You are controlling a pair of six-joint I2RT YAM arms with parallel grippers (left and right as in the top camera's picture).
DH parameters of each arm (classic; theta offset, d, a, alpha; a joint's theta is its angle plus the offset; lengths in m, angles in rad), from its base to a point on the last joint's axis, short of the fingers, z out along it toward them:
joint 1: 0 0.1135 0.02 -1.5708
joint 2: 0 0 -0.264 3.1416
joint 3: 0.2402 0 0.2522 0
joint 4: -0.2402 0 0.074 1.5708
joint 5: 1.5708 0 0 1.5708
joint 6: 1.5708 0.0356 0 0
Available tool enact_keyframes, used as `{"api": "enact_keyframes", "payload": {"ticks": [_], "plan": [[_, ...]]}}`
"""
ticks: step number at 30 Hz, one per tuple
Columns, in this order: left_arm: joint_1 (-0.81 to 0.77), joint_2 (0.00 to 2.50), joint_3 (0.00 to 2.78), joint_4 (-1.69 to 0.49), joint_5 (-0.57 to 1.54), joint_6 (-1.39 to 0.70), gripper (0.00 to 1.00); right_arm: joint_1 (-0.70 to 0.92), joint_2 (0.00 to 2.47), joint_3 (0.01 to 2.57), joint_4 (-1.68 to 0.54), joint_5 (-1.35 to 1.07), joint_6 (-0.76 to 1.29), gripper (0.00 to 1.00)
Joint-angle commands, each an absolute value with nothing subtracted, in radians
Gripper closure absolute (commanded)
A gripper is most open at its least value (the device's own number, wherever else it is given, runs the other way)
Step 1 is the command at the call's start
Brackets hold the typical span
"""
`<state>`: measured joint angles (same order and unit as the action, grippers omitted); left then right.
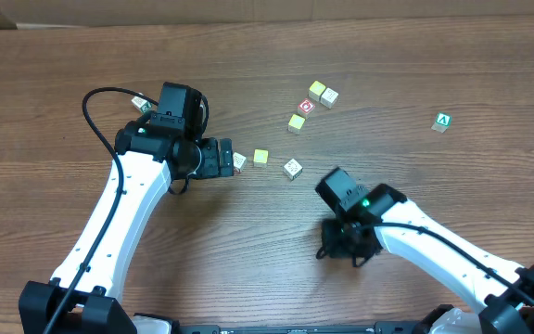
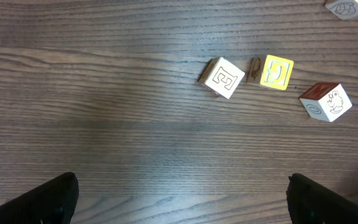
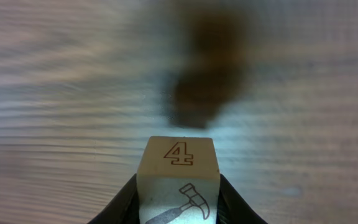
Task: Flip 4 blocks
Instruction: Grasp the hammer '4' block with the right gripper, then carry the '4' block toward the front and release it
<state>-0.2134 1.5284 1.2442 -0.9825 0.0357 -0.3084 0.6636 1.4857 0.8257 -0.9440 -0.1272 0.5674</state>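
Observation:
My right gripper (image 3: pixel 179 211) is shut on a cream block (image 3: pixel 179 177) with a "4" on one face and a hammer on another. The table below it is blurred. In the overhead view this gripper (image 1: pixel 346 243) is at the centre right and hides its block. My left gripper (image 1: pixel 228 160) stands open with nothing between its fingers (image 2: pixel 48 199). Ahead of it lie a cream block (image 2: pixel 224 78), a yellow-faced block (image 2: pixel 276 72) and another cream block (image 2: pixel 326 101). From above, these are the cream block (image 1: pixel 239 160), the yellow-faced block (image 1: pixel 260 156) and the other cream block (image 1: pixel 292 168).
A cluster at the back holds a red-faced cube (image 1: pixel 306 107), two yellow-faced cubes (image 1: pixel 297 122) (image 1: pixel 316 89) and a cream cube (image 1: pixel 329 96). A green-faced cube (image 1: pixel 443 122) sits far right. One more cube (image 1: pixel 141 104) lies behind the left arm.

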Motion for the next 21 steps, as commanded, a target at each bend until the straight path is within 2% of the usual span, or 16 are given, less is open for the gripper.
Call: {"api": "enact_keyframes", "payload": {"ticks": [1,10,17,21], "plan": [[-0.210,1.537,1.265,-0.987,0.026,-0.315,0.00,0.665,1.464,0.778,-0.916,-0.140,0.657,0.96],[-0.210,1.537,1.265,-0.987,0.026,-0.315,0.00,0.667,1.465,0.733,-0.842,-0.140,0.655,0.93],[-0.210,1.537,1.265,-0.987,0.026,-0.315,0.00,0.667,1.465,0.733,-0.850,-0.143,0.663,0.71],[-0.210,1.537,1.265,-0.987,0.026,-0.315,0.00,0.667,1.465,0.733,-0.849,-0.149,0.662,0.64]]}}
